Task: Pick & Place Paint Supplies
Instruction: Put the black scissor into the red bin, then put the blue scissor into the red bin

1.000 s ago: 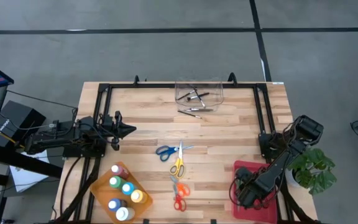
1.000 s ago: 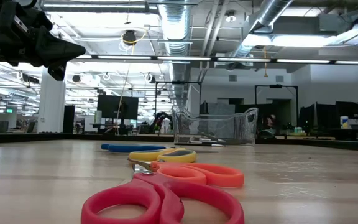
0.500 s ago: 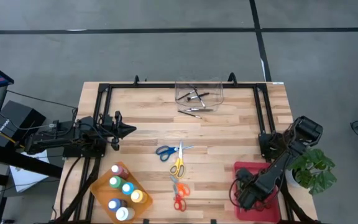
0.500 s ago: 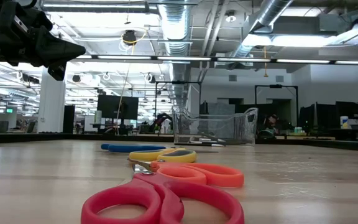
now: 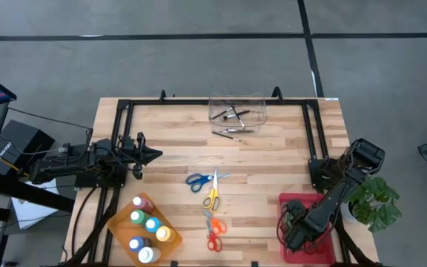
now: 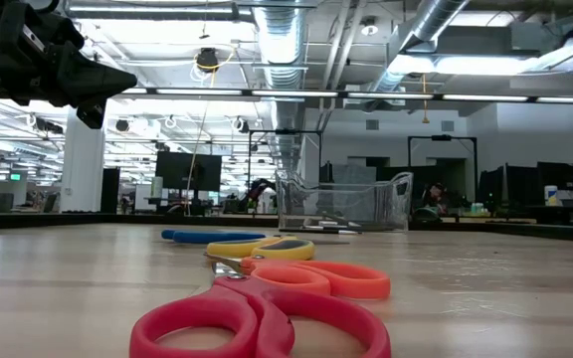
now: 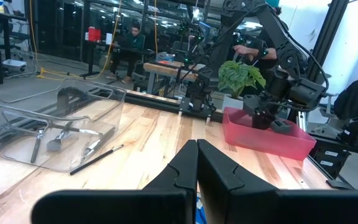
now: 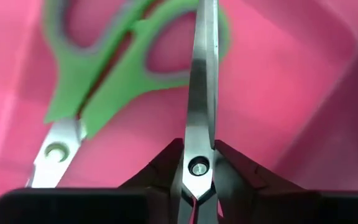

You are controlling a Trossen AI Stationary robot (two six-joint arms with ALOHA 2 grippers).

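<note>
My right gripper (image 5: 297,228) points down into the red bin (image 5: 319,205) at the table's near right and is shut on a pair of scissors (image 8: 202,93), whose handles are hidden. A green-handled pair of scissors (image 8: 98,68) lies on the bin floor beside it. Blue (image 5: 197,179), yellow (image 5: 213,196) and orange-red scissors (image 5: 213,231) lie flat mid-table. Paint bottles stand in an orange tray (image 5: 117,222) near left. Brushes lie in a clear container (image 5: 236,109) and on the table before it (image 5: 232,132). My left gripper (image 5: 153,154) waits shut at the left. My right gripper pinches the scissors at the pivot screw (image 8: 196,167), one finger (image 8: 166,163) on each narrow edge. The fingers come from above, pointing down. The closed blades (image 8: 204,74) run on past the fingertips over the bin floor. Whether they rest on it, I cannot tell.
A black frame (image 5: 124,111) borders the table's left, far and right sides. A potted plant (image 5: 373,202) stands beyond the right edge. Bare wood lies between the scissors and the red bin (image 5: 254,185).
My right gripper has turned a little about its own axis over the red bin, staying in place. The left arm and the things on the table have kept still.
</note>
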